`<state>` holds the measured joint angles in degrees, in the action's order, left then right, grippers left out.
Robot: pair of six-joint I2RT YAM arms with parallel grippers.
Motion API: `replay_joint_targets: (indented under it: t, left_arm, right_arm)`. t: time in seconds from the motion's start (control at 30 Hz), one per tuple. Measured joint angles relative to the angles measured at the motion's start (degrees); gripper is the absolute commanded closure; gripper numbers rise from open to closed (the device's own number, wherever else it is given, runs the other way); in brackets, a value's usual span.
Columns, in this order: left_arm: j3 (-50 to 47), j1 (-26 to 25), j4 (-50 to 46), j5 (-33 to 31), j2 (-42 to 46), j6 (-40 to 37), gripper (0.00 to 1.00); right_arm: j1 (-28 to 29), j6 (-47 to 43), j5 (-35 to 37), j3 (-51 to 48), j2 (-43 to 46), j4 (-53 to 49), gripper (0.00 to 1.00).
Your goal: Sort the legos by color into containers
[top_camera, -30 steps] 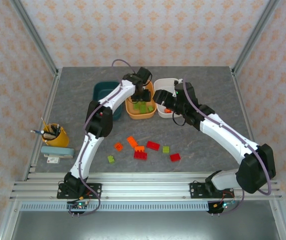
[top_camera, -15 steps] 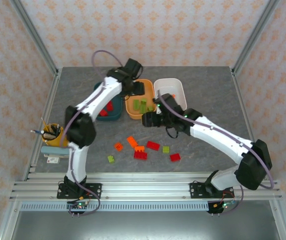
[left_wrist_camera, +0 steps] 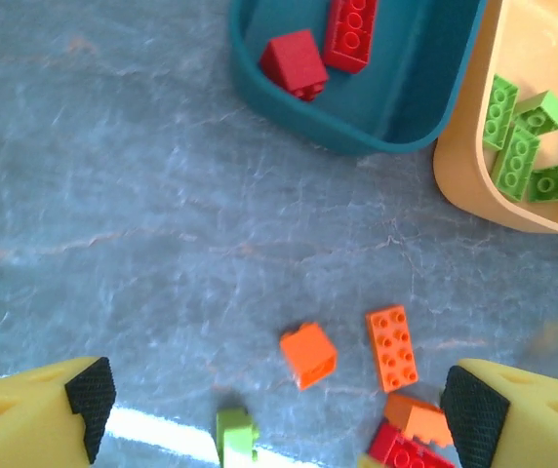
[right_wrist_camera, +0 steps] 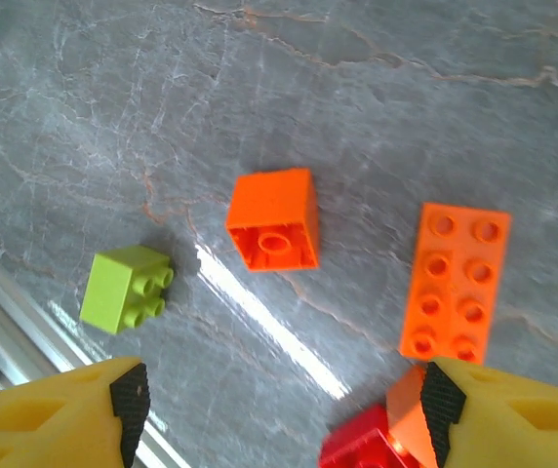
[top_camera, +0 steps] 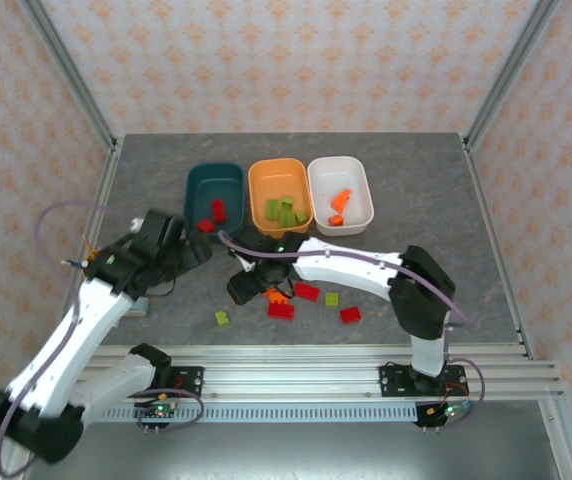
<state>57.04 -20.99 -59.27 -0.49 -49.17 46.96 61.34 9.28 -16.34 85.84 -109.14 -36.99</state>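
At 9 o'clock on the table (top_camera: 416, 200), your left gripper (left_wrist_camera: 281, 400) stands wide open and empty. At its 12 o'clock, the teal tub (left_wrist_camera: 357, 136) holds two red legos (left_wrist_camera: 352, 34). Your right gripper (right_wrist_camera: 284, 390) hovers wide open, gripping nothing. An orange cube (right_wrist_camera: 274, 219) lies at its 12 o'clock and a lime brick (right_wrist_camera: 128, 286) at its 10 o'clock. Green legos (top_camera: 286, 212) sit in the orange tub (top_camera: 278, 165). Orange legos (top_camera: 339, 203) sit in the white tub (top_camera: 338, 162).
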Motion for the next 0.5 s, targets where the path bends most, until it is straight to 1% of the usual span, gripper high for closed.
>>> replay_joint_targets:
  t: [0.07,0.17,0.33,0.5]
  left_arm:
    - [-2.4,0.0,-2.4,0.0,7.8,2.3,0.04]
    - [-4.2,0.0,-5.8,0.0,15.6,4.9,0.04]
    - [-6.3,0.0,-8.4,0.4,20.3,8.2,0.04]
    - [-8.0,0.0,-8.7,1.1,23.4,10.5,0.01]
  right_arm:
    - [0.2,-0.2,-0.3,3.1,-3.4,-0.9,0.24]
    - [0.2,-0.2,-0.6,6.6,-7.7,-2.1,0.24]
    - [0.3,-0.3,-0.9,10.4,-12.2,-3.8,0.30]
    - [0.3,-0.3,-1.1,12.9,-15.5,-4.9,0.36]
